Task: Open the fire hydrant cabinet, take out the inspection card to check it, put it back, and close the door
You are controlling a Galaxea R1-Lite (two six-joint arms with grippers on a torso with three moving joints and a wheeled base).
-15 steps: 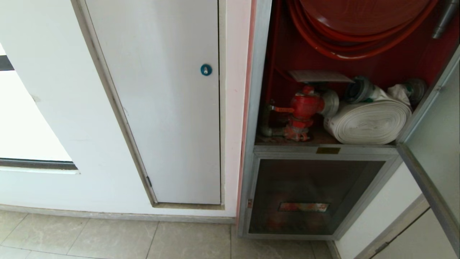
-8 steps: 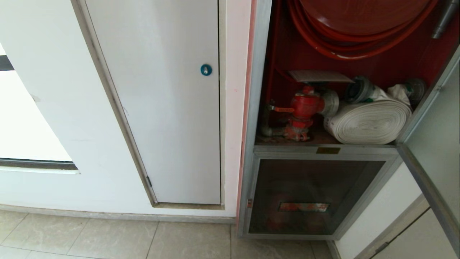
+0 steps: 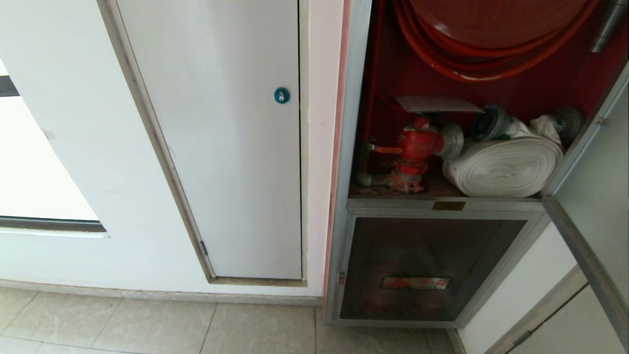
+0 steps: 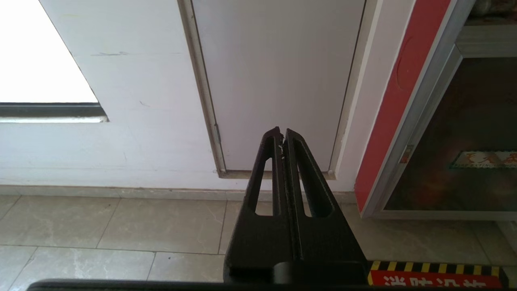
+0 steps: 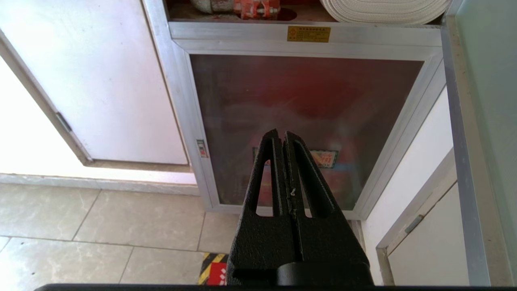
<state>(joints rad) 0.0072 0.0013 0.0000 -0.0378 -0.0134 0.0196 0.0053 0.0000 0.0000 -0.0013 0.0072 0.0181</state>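
The fire hydrant cabinet (image 3: 352,147) stands open at the right of the head view, its red interior showing the hose reel (image 3: 491,39), the red valve (image 3: 415,147) and a white rolled hose (image 3: 503,167). The pale inspection card (image 3: 435,103) lies flat just above the valve. The door (image 3: 594,196) is swung out at the far right, its frame edge (image 5: 460,161) also in the right wrist view. Neither arm shows in the head view. My right gripper (image 5: 282,133) is shut and empty, low before the lower glass panel (image 5: 307,101). My left gripper (image 4: 281,131) is shut and empty, facing the white wall panel.
A white panel (image 3: 231,147) with a blue round lock (image 3: 281,95) fills the wall left of the cabinet. A small brass plate (image 3: 448,205) sits on the frame above the lower glass panel (image 3: 427,268). Beige floor tiles (image 3: 147,324) run along the wall. A black-yellow striped strip (image 4: 436,273) lies near the floor.
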